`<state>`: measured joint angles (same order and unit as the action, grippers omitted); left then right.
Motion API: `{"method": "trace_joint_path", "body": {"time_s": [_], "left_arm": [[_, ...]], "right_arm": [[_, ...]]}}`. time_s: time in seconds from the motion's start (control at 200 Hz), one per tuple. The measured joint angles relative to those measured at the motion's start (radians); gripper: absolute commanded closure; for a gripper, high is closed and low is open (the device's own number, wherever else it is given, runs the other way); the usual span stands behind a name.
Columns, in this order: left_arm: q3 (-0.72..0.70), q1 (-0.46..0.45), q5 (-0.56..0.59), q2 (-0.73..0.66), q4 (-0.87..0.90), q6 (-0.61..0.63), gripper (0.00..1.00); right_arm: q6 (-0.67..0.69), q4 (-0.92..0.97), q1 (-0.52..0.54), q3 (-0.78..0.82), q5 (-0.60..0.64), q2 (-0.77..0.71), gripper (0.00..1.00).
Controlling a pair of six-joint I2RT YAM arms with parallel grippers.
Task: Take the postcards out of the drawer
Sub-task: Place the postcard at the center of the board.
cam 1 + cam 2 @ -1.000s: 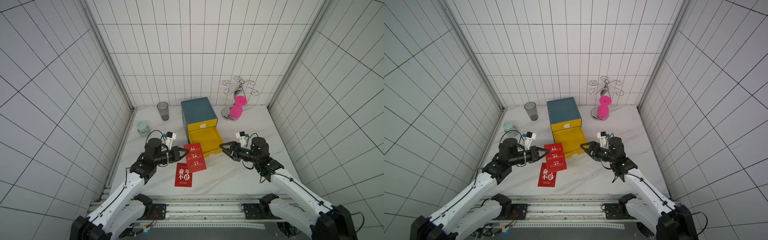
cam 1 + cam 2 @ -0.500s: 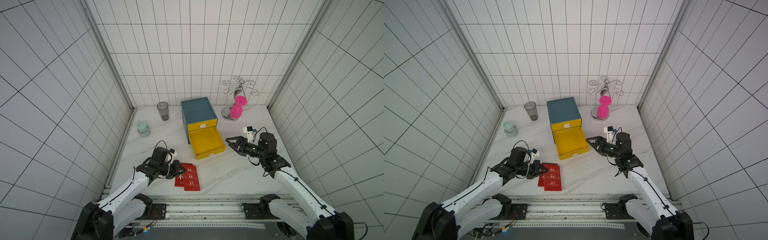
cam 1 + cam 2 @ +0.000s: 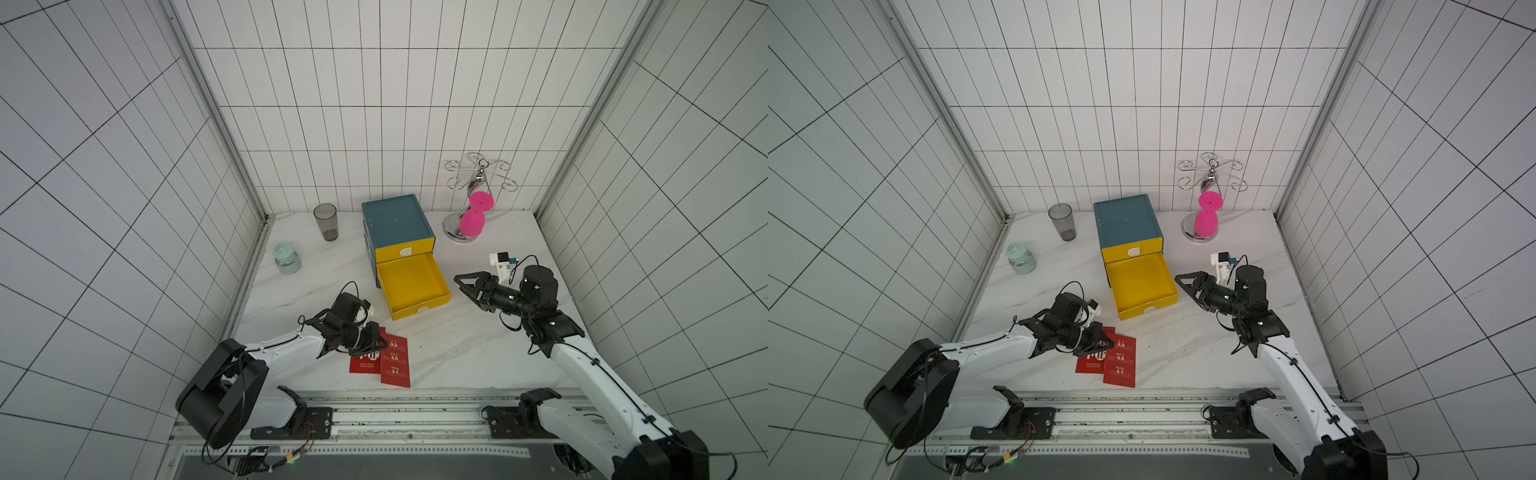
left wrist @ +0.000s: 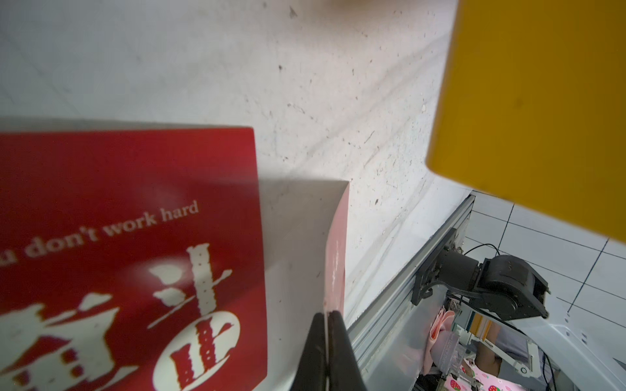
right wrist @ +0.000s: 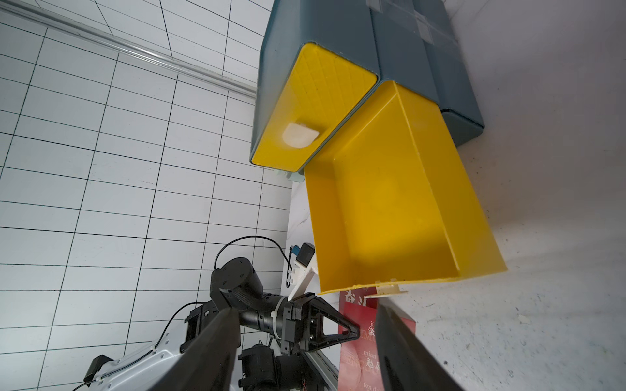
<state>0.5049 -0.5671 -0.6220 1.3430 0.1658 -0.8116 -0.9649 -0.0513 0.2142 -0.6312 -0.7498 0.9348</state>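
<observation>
Red postcards (image 3: 394, 362) (image 3: 1120, 365) with white lettering lie side by side on the white table near its front edge, left of the drawer front. My left gripper (image 3: 376, 344) (image 3: 1102, 341) is low over them and shut on the edge of one postcard (image 4: 336, 250), seen edge-on. Another postcard (image 4: 128, 220) lies flat beside it. The yellow drawer (image 3: 422, 311) (image 3: 1148, 308) (image 5: 389, 203) stands pulled out of the teal cabinet (image 3: 395, 218), and nothing shows inside it. My right gripper (image 3: 465, 289) (image 3: 1187, 291) (image 5: 304, 308) hangs open right of the drawer, holding nothing.
A grey tumbler (image 3: 326, 221) and a mint jar (image 3: 286, 258) stand at the back left. A chrome stand with pink pieces (image 3: 473, 216) is at the back right. The metal rail (image 3: 415, 411) runs along the table's front edge, just past the cards.
My left gripper has come down and toward the table's front with its postcard, beside the card lying there. My right gripper has drawn back to the right of the drawer.
</observation>
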Motion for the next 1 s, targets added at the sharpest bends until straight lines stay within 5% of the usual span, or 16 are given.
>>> {"method": "trace_joint_path", "body": {"time_s": [0.305, 0.56, 1.0], "left_arm": [[0.036, -0.001, 0.02, 0.105, -0.081, -0.008, 0.9], [0.061, -0.001, 0.02, 0.135, -0.084, 0.014, 0.72], [0.069, -0.008, 0.024, 0.136, -0.053, 0.019, 0.62]], "right_arm": [[0.0, 0.002, -0.005, 0.007, -0.006, -0.002, 0.33], [0.0, 0.005, -0.014, 0.008, -0.008, -0.018, 0.33], [0.0, 0.019, -0.018, 0.008, -0.008, -0.028, 0.33]]}}
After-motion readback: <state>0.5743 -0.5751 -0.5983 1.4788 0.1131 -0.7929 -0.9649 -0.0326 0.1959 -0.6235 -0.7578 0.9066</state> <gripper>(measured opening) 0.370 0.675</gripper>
